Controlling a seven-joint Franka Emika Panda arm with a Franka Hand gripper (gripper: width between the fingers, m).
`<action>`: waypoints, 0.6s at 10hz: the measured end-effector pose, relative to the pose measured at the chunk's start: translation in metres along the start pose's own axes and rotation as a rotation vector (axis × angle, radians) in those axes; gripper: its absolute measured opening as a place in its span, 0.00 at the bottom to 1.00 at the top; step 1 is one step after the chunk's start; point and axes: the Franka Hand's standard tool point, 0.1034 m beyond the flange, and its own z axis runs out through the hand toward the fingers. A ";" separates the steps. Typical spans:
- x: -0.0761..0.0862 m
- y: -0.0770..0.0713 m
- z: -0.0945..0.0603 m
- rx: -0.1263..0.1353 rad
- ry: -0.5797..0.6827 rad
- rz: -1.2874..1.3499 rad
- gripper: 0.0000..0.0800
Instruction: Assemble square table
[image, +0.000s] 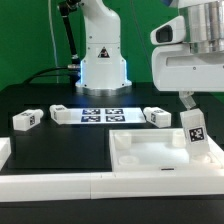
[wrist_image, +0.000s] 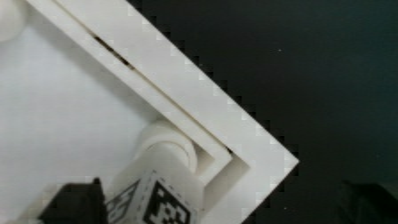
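Observation:
The white square table top (image: 150, 158) lies rim-up at the front, toward the exterior view's right. One tagged white leg (image: 193, 130) stands upright in its near right corner. My gripper (image: 189, 103) hangs just above that leg, open, holding nothing. In the wrist view the leg (wrist_image: 164, 190) stands inside the top's corner rim (wrist_image: 214, 110), between my spread gripper (wrist_image: 222, 206) jaws, and a dark fingertip (wrist_image: 71, 200) stands clear of it. Three more legs lie on the black table, two (image: 27, 120) (image: 60, 112) at the left and one (image: 157, 116) behind the top.
The marker board (image: 100, 113) lies flat in front of the robot base (image: 102, 60). White border bars run along the front edge (image: 50, 186) and the left edge (image: 5, 150). A black mat (image: 60, 150) lies left of the table top.

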 end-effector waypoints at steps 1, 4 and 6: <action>-0.002 0.005 -0.007 0.009 -0.008 0.014 0.81; -0.002 0.014 -0.013 0.011 -0.005 0.004 0.81; 0.006 0.013 -0.020 0.000 0.004 -0.092 0.81</action>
